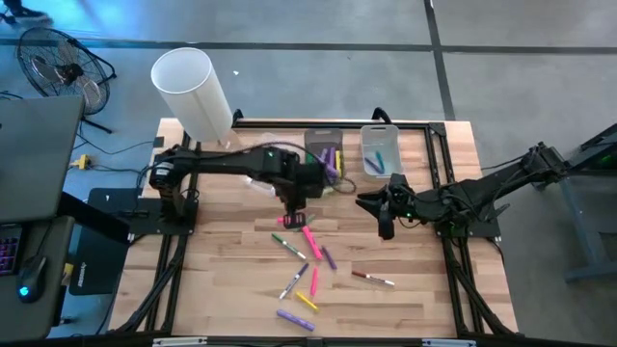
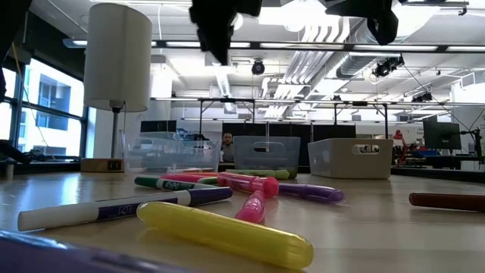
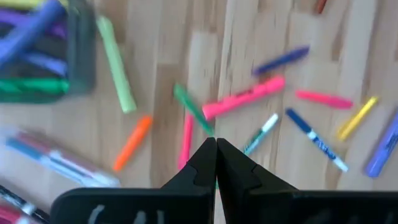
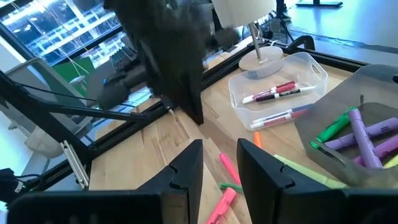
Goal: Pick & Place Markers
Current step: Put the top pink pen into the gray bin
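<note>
High view: my left gripper (image 1: 294, 206) hangs over the middle of the table (image 1: 222, 280), right at the far end of the loose markers (image 1: 307, 265) scattered across the near half. My right gripper (image 1: 386, 217) waits off to the right, near the bin (image 1: 380, 149) at the far edge, well apart from most of the pile.

Left jaws are pressed together, nothing between them; left wrist view shows the two tips meeting with only a seam. Right jaws stand parted, empty as far as I can see.

Key relation: directly ahead of my left tips lie a green marker (image 3: 193, 109) and a big pink marker (image 3: 243, 98), their ends crossing just past the tips. The pink one's long axis runs at a shallow slant across my jaw seam; the green one runs steeper, closer to in line with it. A thin pink marker (image 3: 186, 140) lies just beside the tips, nearly parallel to the seam.

My read: the left arm is clearly the nearer one for this cluster. I'd need to spread the jaws first, then come down astride the big pink one across its barrel, clear of the green overlap. The red marker (image 1: 371, 279) at the right is the right arm's call.
</note>
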`<move>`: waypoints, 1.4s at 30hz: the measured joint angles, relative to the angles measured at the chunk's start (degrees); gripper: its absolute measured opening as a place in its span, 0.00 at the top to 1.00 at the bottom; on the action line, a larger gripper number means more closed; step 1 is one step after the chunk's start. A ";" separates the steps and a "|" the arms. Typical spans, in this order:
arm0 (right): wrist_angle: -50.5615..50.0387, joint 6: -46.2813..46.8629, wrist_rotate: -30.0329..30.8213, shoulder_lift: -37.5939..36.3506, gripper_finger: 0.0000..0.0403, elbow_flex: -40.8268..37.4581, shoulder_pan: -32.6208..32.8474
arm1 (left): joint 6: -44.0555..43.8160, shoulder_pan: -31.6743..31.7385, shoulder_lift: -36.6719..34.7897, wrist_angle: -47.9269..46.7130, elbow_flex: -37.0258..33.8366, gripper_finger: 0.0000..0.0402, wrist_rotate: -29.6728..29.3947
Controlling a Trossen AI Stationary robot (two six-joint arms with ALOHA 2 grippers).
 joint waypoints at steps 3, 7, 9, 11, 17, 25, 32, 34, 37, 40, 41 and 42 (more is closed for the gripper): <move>-1.17 0.00 0.01 0.01 0.78 0.00 0.00 | -1.12 -1.06 0.43 -2.73 -3.77 0.99 0.46; -3.59 0.01 -0.26 0.01 0.78 0.00 0.12 | -5.24 -2.17 0.24 -1.98 -10.92 0.99 2.26; -4.66 0.01 -0.96 0.01 0.78 0.00 0.13 | -8.09 -2.47 0.34 -1.79 -14.34 0.99 2.87; -5.91 0.01 -2.04 0.01 0.78 0.00 0.13 | -11.54 -3.38 -0.04 -1.82 -17.45 0.99 2.80; -7.98 0.01 -2.93 0.01 0.78 0.00 0.13 | -20.21 -8.48 -4.97 -1.17 -25.36 0.99 0.49; -9.88 0.02 -1.45 0.01 0.78 0.00 0.11 | -36.68 -18.94 -17.37 0.04 -31.66 0.99 -10.83; -10.10 0.02 0.07 0.01 0.78 0.00 0.11 | -48.38 -24.84 -25.48 -1.67 -35.55 0.99 -16.29; -10.11 0.01 0.08 0.01 0.78 0.00 0.11 | -48.53 -25.80 -26.02 0.25 -35.57 0.99 -17.57; -10.11 -0.11 0.12 0.01 0.78 0.00 0.11 | -47.94 -26.48 -25.97 2.11 -36.69 0.93 -17.80; -10.09 -0.02 0.15 0.01 0.78 0.00 0.11 | -48.33 -26.39 -25.93 4.21 -38.27 0.83 -17.80; -10.06 -0.02 0.15 0.01 0.78 0.00 0.11 | -48.35 -26.35 -25.84 4.56 -38.99 0.79 -17.93; -10.06 -0.02 0.15 0.01 0.78 0.00 0.11 | -48.36 -26.33 -25.75 4.72 -39.67 0.75 -18.23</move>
